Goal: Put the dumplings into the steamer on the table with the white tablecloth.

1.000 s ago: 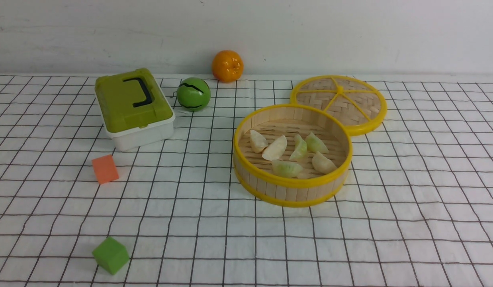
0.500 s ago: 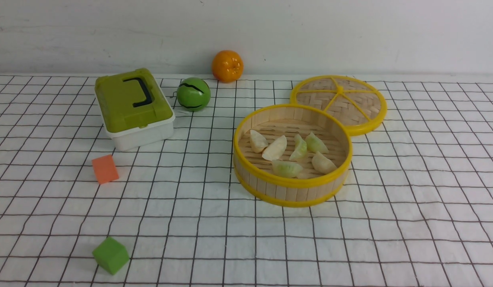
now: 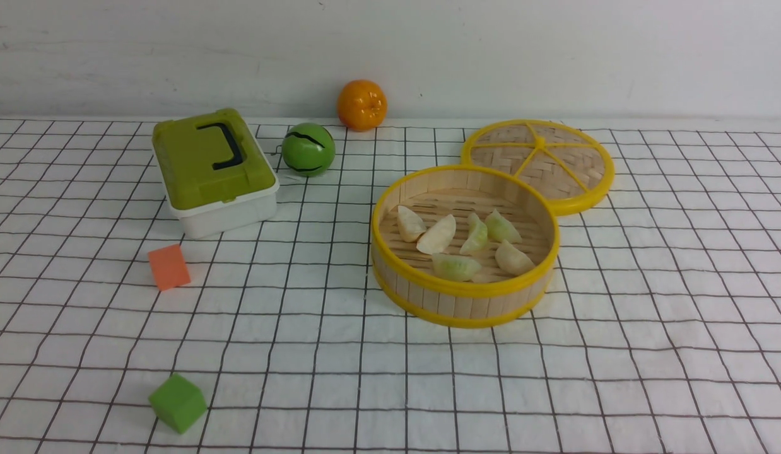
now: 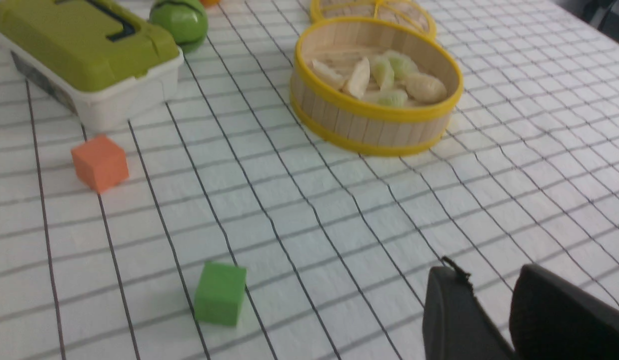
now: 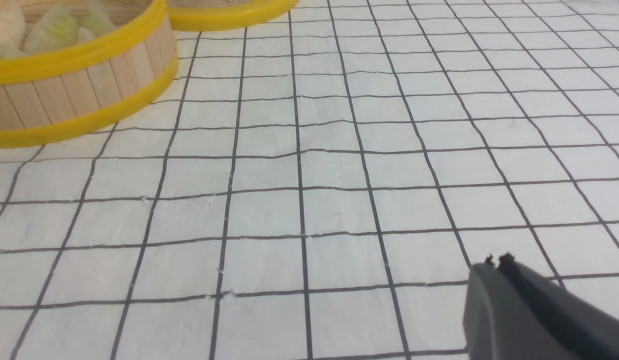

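Dumplings [image 3: 464,243] all sit inside the steamer [image 3: 464,296] on the white tablecloth [image 3: 649,353]; we count six, three cream and three green, none loose on the table [image 3: 302,378]; task looks done to us. Left gripper [image 4: 489,285] has its jaws slightly apart with nothing between them; right gripper [image 5: 497,260] has its jaws together, also empty. Both hang near the table's front edge, out of the front view; steamer lies ahead of each, well apart, ahead-right of the left gripper, ahead-left of the right one. Which arm is nearer we cannot tell; our guess is no further reach is needed.
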